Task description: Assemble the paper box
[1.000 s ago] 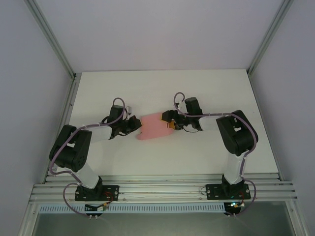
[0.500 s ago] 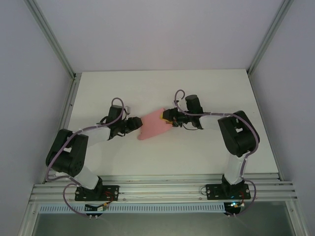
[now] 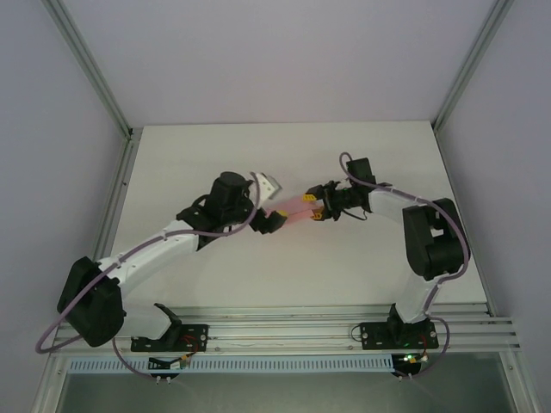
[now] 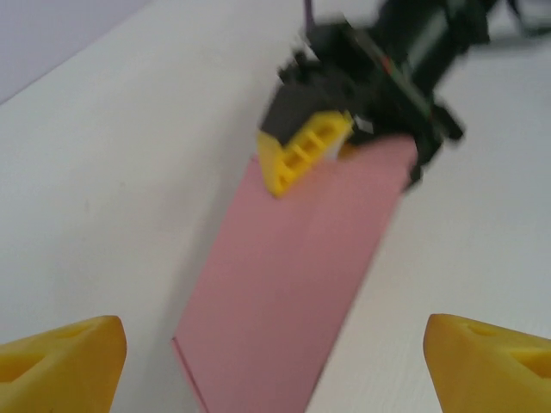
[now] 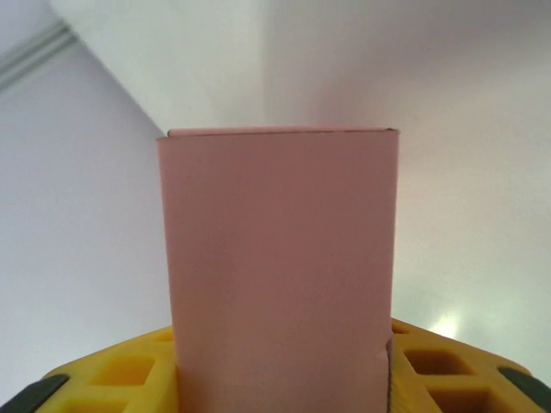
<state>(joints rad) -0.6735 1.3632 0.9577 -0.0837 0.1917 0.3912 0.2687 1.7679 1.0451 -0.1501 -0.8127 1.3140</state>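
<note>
left arm (image 3: 164, 245) stretched inward; left fingers (image 4: 60, 366) spread apart | right fingers (image 5: 448, 370) clamping paper box (image 5: 280, 258)

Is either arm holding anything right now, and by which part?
The right end effector holds the paper box by one short end, pinched between its fingers. The left end effector is open, gripping nothing.

The left arm (image 3: 146, 254) and right arm (image 3: 411, 301) have white links, black joints, looping purple cables (image 3: 50, 329) and yellow ribbed fingertips (image 4: 60, 361).
</note>
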